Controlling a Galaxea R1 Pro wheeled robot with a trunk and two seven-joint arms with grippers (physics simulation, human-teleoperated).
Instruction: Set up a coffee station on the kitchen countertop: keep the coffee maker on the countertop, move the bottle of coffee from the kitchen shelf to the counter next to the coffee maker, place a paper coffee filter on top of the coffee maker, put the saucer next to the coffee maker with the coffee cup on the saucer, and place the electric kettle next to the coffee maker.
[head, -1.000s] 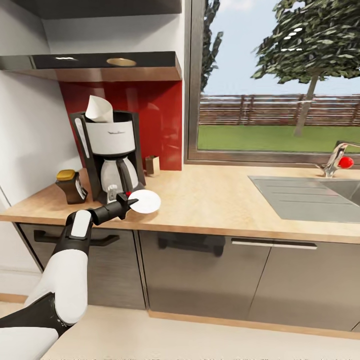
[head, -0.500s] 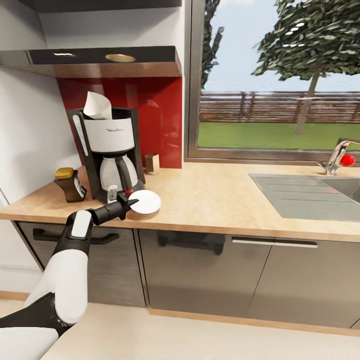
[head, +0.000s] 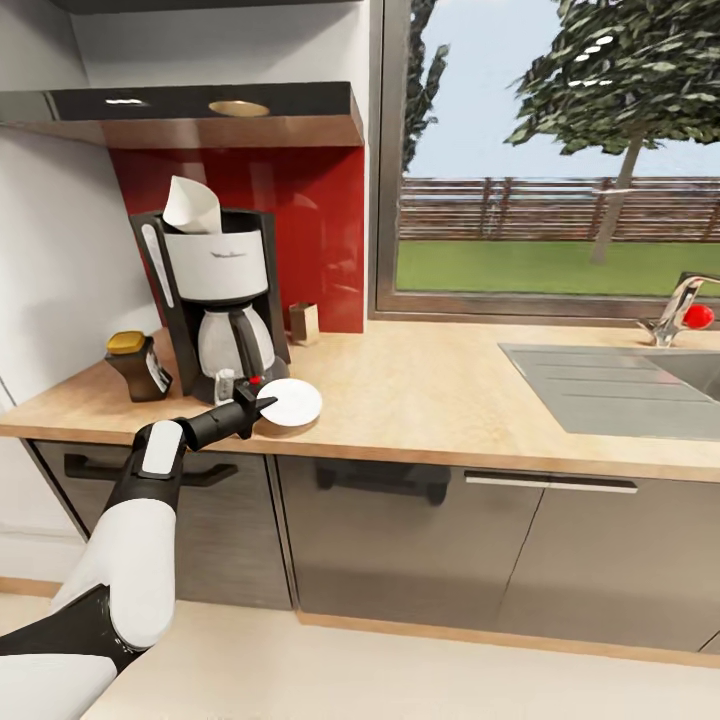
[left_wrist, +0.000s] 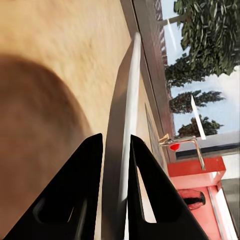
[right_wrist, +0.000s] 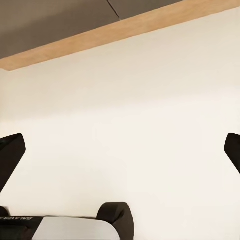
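Head view: the small flat round white saucer (head: 291, 402) is held just above the light wood-grain kitchen countertop (head: 430, 400), just beside the tall black-and-white coffee maker (head: 215, 300), with the left gripper (head: 257, 404) at its rim. In the left wrist view, the black fingers (left_wrist: 80, 200) are shown pinched on the saucer's edge (left_wrist: 125, 125). In the right wrist view, the right gripper (right_wrist: 120, 150) is shown spread wide over pale floor (right_wrist: 125, 115), nothing held.

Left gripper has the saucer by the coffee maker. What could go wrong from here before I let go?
The left gripper is shut on the rim of the saucer, so pulling back before opening could carry it toward the edge of the kitchen countertop. The saucer is close to the coffee maker; a swing of the arm might bump the machine and tip off the paper coffee filter perched on top.
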